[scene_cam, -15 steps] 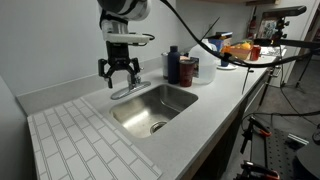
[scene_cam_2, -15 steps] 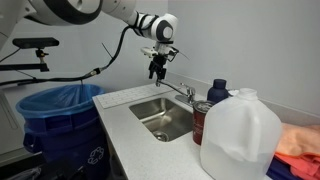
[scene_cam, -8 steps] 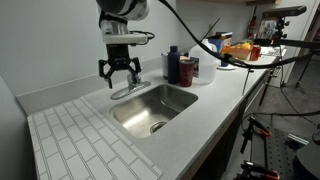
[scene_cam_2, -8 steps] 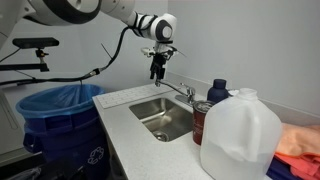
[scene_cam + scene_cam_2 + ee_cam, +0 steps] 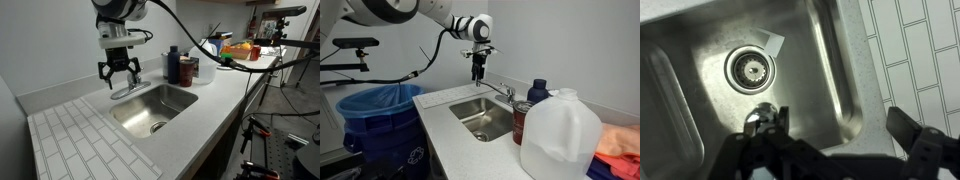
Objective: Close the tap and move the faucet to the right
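Pincer (image 5: 119,74) first: mine hangs wide open above the back edge of the one sink (image 5: 178,100). Its fingers (image 5: 104,71) are splayed apart and there is nothing between them. Near it sits a single chrome mixer. The tap (image 5: 483,83), a short lever on top of that body, lies off to the side of my fingertips. One faucet (image 5: 501,92) juts from the same base as a slim arched tube reaching out over the basin.

My wrist view looks straight down into the steel basin. There I count one round drain (image 5: 750,67) and one pale scrap (image 5: 769,42) lying just beside it. My dark finger parts frame the bottom of that view, one at each side. A small shiny round piece shows by one of them, and I cannot tell which part of the mixer it is.

On the counter (image 5: 215,95) beside the sink stand two containers close together, one dark bottle (image 5: 537,92) with a blue cap and one reddish can (image 5: 523,120). One big translucent jug (image 5: 560,135) stands nearest the camera in an exterior view, in front of them. One tiled draining area (image 5: 80,140) borders the sink on the side away from the bottle. One bin (image 5: 375,105) with a blue liner stands on the floor past the counter's end.
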